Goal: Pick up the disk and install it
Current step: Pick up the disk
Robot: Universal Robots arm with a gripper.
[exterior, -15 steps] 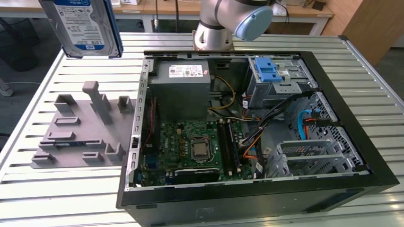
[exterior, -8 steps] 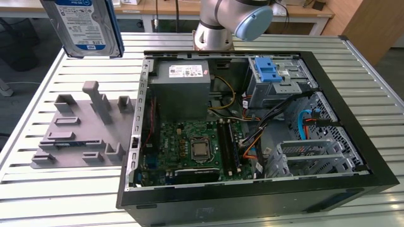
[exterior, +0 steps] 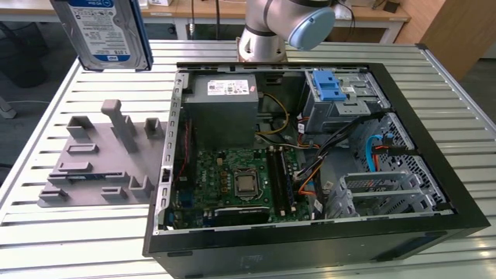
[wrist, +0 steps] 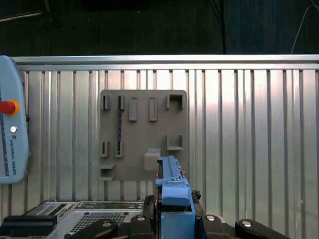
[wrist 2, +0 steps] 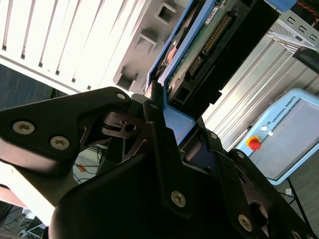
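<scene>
The disk [exterior: 104, 32], silver with a white-and-blue label and blue frame, hangs high in the air at the exterior view's upper left, above the slatted table. In the second wrist view its green circuit-board underside and blue frame [wrist 2: 207, 47] stick out from my gripper [wrist 2: 182, 132], whose black fingers [wrist 2: 155, 117] are shut on the frame. The first wrist view looks down along the disk's blue edge [wrist: 174, 191], clamped in my gripper [wrist: 175, 219], directly over the grey fixture plate [wrist: 144, 134].
The open computer case [exterior: 310, 163] lies on the table, with a grey power supply box [exterior: 225, 107] and a silver drive cage with a blue latch [exterior: 333, 93]. The grey fixture [exterior: 101, 168] sits beside it. A teach pendant [wrist: 10, 119] lies near the table edge.
</scene>
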